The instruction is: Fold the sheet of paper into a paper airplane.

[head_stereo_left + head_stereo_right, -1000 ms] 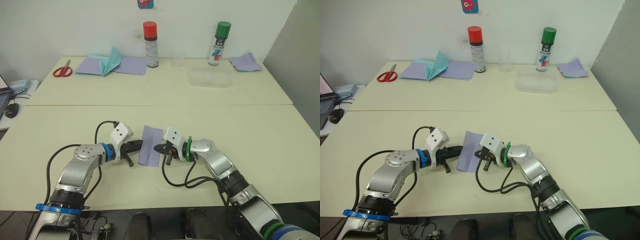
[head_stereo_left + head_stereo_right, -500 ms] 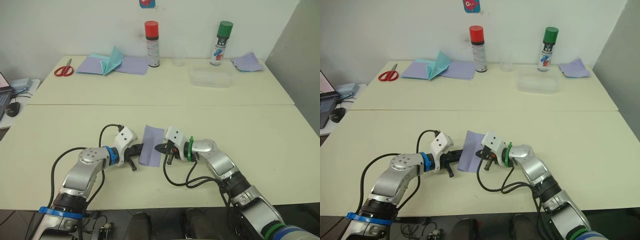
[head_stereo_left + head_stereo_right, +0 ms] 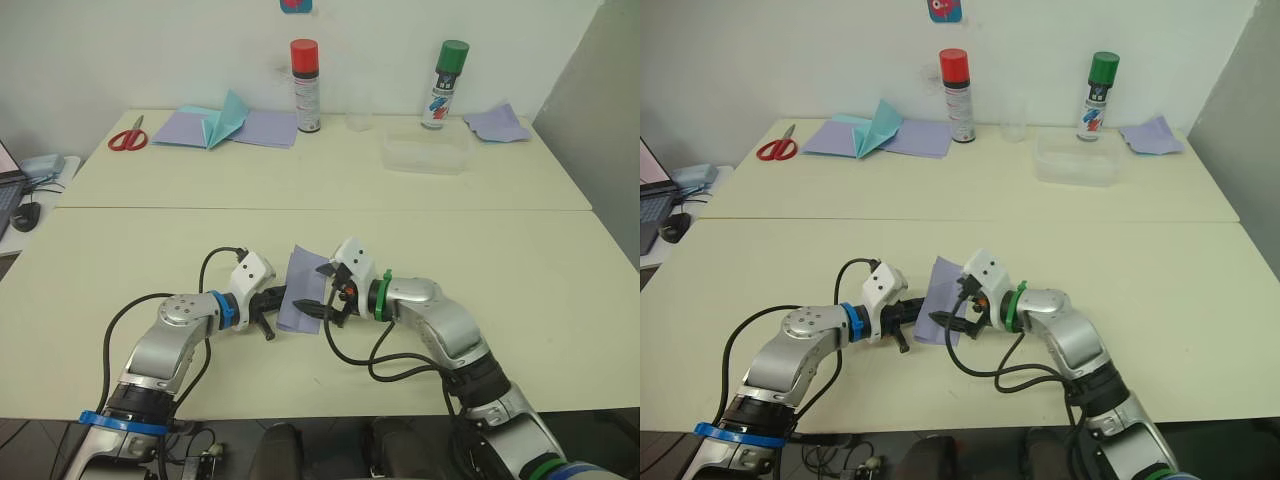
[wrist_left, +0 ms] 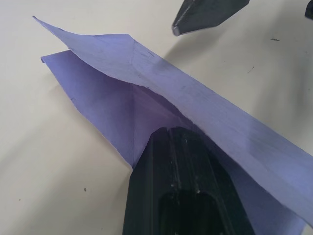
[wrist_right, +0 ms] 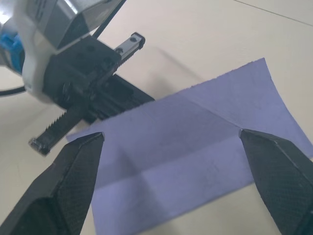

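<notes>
Folded sheet of paper [image 3: 301, 290] between both pincers

We've got the folded lavender sheet of paper [image 3: 301, 290] on the near cream table [image 3: 520, 290], left gripper [image 3: 278, 298] at its left edge, right gripper [image 3: 322, 288] just right.

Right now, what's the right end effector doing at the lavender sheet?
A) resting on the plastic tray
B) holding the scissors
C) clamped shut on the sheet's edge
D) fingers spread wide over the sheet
D: in the right wrist view the right end effector has its two black fingers far apart, with the sheet of paper lying flat between them.
</notes>
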You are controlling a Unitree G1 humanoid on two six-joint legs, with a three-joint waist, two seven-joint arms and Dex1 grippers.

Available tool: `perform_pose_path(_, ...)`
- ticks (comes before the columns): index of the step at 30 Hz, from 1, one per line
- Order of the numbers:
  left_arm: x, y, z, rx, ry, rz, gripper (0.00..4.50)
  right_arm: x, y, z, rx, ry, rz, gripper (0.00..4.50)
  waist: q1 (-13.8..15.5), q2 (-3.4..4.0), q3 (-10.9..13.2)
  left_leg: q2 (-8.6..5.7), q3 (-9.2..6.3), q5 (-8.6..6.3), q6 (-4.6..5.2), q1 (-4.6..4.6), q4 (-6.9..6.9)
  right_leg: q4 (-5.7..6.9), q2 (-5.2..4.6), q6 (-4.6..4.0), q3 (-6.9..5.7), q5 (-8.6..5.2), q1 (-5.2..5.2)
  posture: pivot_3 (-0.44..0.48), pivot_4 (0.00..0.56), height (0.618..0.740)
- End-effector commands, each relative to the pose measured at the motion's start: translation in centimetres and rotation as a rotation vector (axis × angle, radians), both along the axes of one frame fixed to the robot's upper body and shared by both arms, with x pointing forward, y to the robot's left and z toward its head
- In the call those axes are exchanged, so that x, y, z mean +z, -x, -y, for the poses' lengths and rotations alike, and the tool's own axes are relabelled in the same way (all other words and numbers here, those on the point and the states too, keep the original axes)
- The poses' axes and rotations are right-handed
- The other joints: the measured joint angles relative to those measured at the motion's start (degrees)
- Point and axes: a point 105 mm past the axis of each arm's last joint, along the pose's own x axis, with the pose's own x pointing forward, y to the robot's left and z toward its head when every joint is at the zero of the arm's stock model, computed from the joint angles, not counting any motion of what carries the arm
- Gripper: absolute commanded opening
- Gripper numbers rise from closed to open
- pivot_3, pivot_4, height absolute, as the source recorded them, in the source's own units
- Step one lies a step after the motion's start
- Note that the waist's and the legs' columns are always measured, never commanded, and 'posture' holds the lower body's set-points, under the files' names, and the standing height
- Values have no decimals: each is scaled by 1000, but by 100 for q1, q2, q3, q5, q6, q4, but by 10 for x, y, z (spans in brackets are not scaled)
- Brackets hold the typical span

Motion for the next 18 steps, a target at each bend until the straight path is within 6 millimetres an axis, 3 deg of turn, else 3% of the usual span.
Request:
perform_pose_path(1, -10, 3, -1, 5, -13, -52, 0, 24, -5, -7, -45, -57, 29, 4459, -1, 0, 0, 0, 0, 0, 0, -2, 0, 0, 0, 0, 0, 0, -1, 0, 150, 740)
perform_pose_path(9, -12, 4, -3, 0, -23, -58, 0, 24, -19, -19, -143, -32, 15, 4459, -2, 0, 0, -1, 1, 0, 0, -12, 0, -1, -2, 0, 1, 0, -9, 0, 150, 740)
perform_pose_path(18, -14, 5, -2, -4, -29, -59, 0, 22, -5, -21, -62, 5, 28, 4459, -1, -1, 0, -2, 1, 0, 0, -19, 1, 0, -1, 1, 0, 0, -15, 0, 150, 740)
